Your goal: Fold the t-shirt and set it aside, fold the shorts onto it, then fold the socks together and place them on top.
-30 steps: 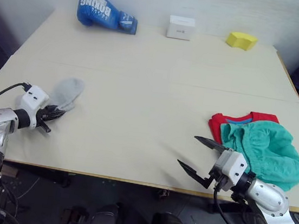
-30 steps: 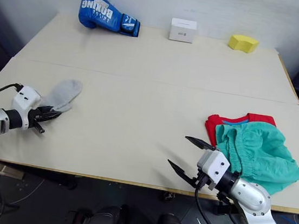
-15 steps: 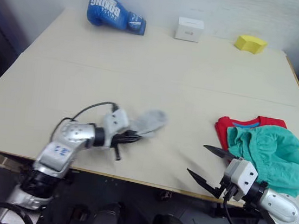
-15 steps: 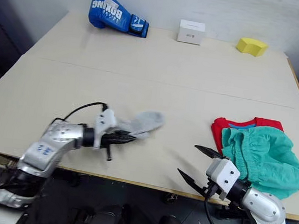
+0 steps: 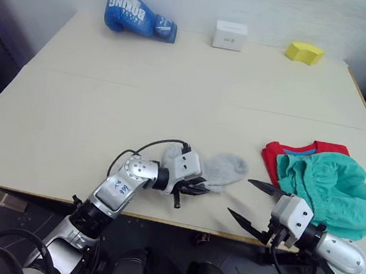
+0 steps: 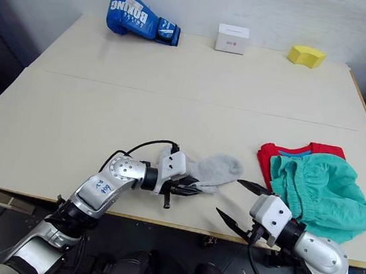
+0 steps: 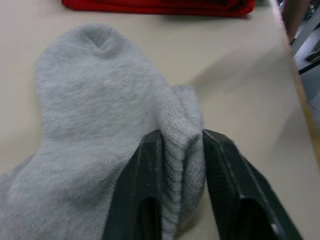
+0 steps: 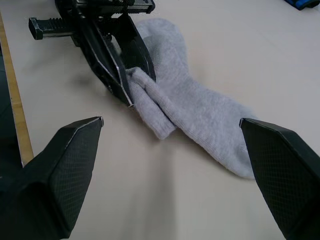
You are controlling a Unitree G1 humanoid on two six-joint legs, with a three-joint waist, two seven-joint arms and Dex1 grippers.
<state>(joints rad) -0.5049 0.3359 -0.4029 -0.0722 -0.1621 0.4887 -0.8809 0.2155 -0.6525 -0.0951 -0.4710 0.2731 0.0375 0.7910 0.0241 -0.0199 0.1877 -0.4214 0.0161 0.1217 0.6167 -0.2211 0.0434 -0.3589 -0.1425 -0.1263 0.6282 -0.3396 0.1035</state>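
Socks pinched near the bench's near edge

The socks were gripped by the left gripper — the right gripper, fingers spread wide, was held empty just right of them.

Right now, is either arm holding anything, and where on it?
The left gripper pinches the grey socks at a bunched fold at the end nearest it. The right gripper is open and holds nothing.

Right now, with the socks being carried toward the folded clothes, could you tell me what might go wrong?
The left gripper pinches only a fold at the socks' edge, so they could slip or come apart. The open right gripper waits close by, so the arms might bump. The shorts lie rumpled on the t-shirt, so socks could slide off.
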